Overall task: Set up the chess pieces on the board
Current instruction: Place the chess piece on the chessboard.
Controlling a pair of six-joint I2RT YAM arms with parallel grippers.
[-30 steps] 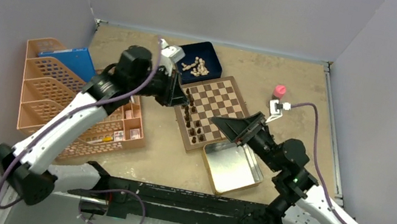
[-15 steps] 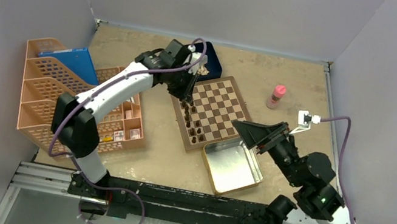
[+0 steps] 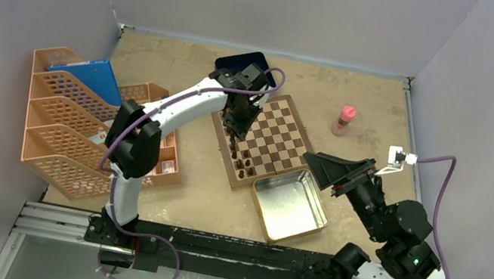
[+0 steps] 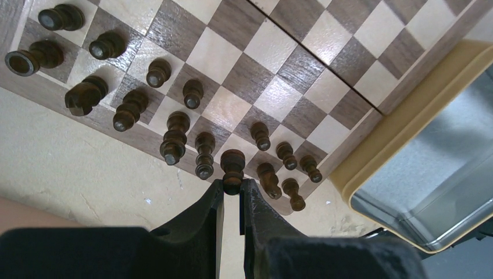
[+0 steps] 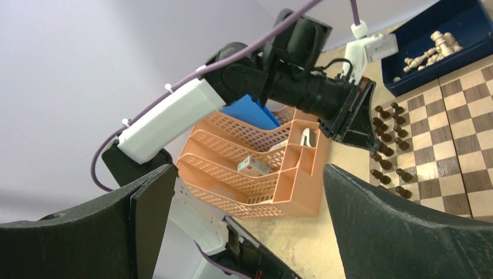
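The board (image 3: 284,127) lies tilted at mid-table, with several dark brown chess pieces (image 3: 241,158) lined up in two rows along its left edge. My left gripper (image 3: 236,128) hangs over that edge, shut on one dark chess piece (image 4: 232,165), which it pinches by its top between the fingertips (image 4: 216,192). That piece sits in the outer row, close beside its neighbours (image 4: 204,156); whether its base touches the board (image 4: 279,64) I cannot tell. My right gripper (image 3: 330,171) is wide open and empty, raised right of the board's near corner. In its own view the right gripper (image 5: 247,174) frames the orange organiser.
An open silver tin (image 3: 289,207) lies at the board's near corner. A dark blue box (image 5: 442,46) holding cream chessmen sits behind the board. An orange mesh organiser (image 3: 70,124) fills the left side. A pink-capped bottle (image 3: 345,120) stands at the right rear.
My left arm has lowered its shut gripper over the board's left edge. My right arm has pulled back to the right, off the board.
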